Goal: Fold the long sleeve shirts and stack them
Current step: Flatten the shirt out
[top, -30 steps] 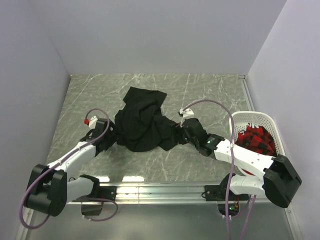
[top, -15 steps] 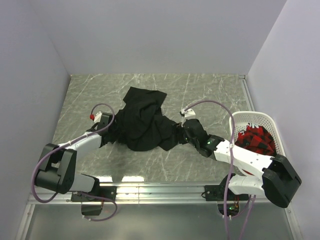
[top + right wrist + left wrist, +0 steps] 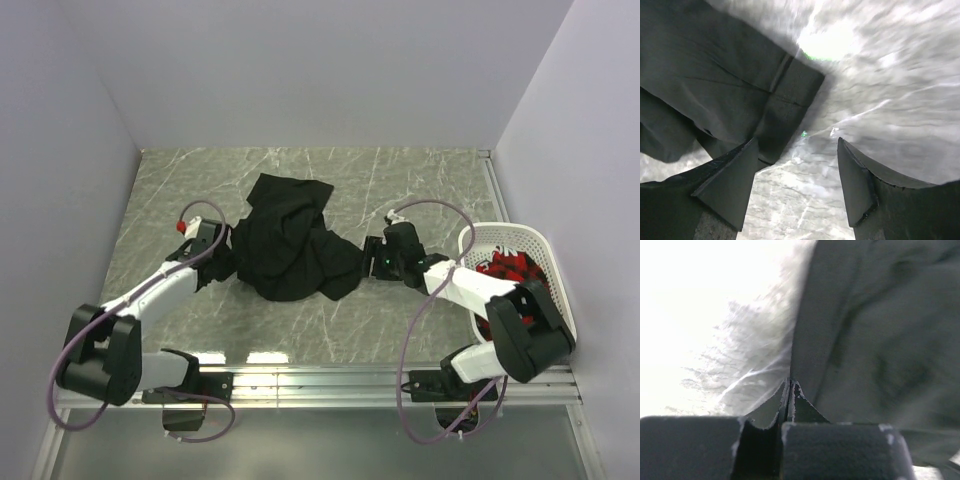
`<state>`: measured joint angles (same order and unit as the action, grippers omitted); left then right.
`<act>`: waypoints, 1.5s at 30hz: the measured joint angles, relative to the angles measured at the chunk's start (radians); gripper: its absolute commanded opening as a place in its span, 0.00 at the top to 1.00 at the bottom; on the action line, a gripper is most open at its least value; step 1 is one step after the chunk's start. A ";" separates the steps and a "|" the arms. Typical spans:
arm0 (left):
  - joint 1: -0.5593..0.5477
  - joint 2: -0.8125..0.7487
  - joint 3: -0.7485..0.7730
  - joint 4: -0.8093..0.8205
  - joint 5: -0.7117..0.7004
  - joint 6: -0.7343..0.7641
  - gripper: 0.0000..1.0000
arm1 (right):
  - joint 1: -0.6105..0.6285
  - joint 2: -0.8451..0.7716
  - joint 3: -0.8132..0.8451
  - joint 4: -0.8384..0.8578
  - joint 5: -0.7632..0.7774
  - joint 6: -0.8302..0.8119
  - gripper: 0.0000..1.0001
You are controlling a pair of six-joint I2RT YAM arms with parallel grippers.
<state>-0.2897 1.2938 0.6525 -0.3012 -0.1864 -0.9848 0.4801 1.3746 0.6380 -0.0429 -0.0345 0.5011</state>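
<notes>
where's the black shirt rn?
Top view: black shirt crumpled mid-table between left gripper and right gripper; white basket off to its right.

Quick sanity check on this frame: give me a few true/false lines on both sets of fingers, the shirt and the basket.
1. The left fingers are shut at the left edge of the black shirt. True; whether cloth is pinched between them cannot be told.
2. The right fingers are clamped on a sleeve. False: they stand open, with the cuff lying on the table just ahead of them.
3. The black shirt is folded flat. False: it lies in a crumpled heap.
4. The basket holds red-and-black cloth. True.
</notes>
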 measured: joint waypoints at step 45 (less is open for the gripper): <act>0.167 0.242 1.239 0.046 0.104 0.339 1.00 | -0.113 -0.144 0.939 -0.143 0.226 -0.391 1.00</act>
<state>-0.1226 1.5356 1.8915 -0.2550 -0.0822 -0.6460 0.3668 1.2308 1.5772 -0.1864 0.1913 0.1097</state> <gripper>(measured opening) 0.012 0.010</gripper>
